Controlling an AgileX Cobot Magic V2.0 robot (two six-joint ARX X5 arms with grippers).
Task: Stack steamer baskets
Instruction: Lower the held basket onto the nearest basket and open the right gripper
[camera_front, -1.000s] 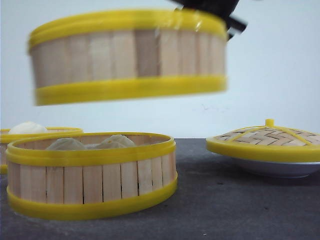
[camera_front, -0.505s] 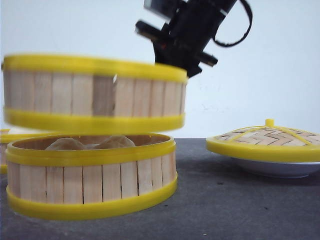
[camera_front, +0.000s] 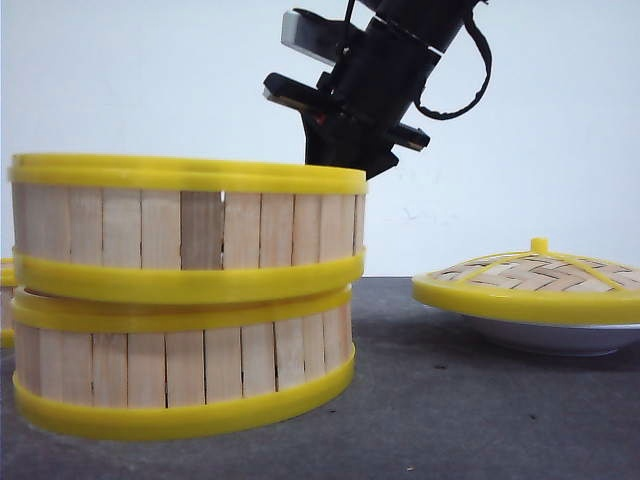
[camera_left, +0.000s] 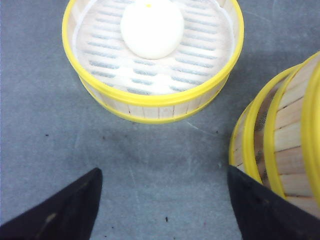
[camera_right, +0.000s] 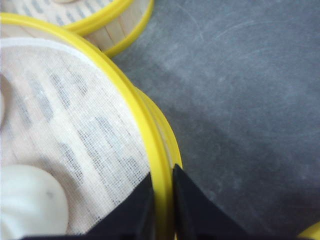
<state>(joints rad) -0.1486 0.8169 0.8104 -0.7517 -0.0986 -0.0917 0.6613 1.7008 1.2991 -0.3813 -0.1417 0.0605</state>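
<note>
Bench (camera_front: 480, 420): carrying everything.
Stack: top steamer basket (camera_front: 190, 228) sitting on lower steamer basket (camera_front: 185, 370), left.
Third steamer basket (camera_left: 152, 57): lying beside them, holding a bun (camera_left: 152, 27).
Right gripper (camera_right: 163, 200): pinching top rim.
Left gripper (camera_left: 160, 207): gaping wide, holding nothing.

Looks like a robotics lab staging a kitchen scene; bare white backdrop wall (camera_front: 560, 120); dark grey bench (camera_front: 450, 400); black robot arm (camera_front: 385, 70) over steamer baskets (camera_front: 185, 300) and woven lid (camera_front: 530, 275).
</note>
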